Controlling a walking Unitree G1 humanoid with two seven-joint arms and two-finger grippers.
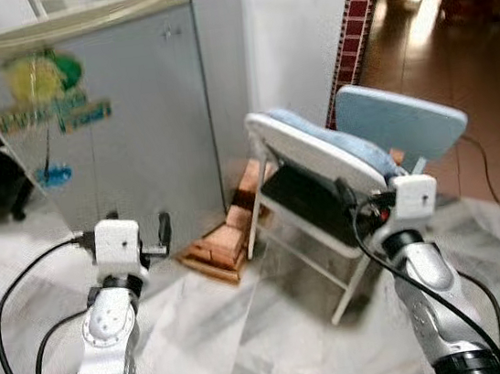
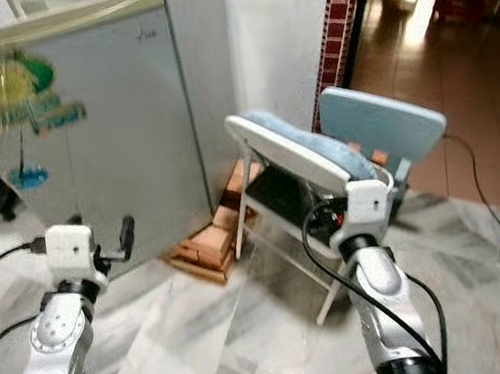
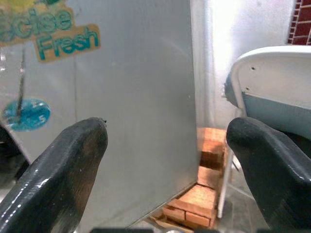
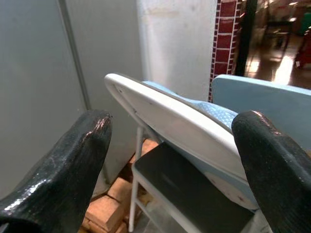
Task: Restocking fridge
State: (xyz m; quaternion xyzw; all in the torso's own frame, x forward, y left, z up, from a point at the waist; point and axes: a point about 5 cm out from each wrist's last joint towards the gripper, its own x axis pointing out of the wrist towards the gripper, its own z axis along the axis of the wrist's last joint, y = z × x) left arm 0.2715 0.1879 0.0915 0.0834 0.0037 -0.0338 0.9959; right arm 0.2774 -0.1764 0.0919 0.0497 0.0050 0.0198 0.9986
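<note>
Standing closed at the upper left, the grey fridge (image 1: pixel 121 121) (a colourful sticker (image 1: pixel 44 94) on its door) is faced by both raised arms. The left gripper (image 3: pixel 165 160) is held spread and empty toward its door; the right gripper (image 4: pixel 170 160), likewise spread, is pointed at an open folding chair (image 1: pixel 321 164) beside stacked bricks (image 1: pixel 225 241).
</note>
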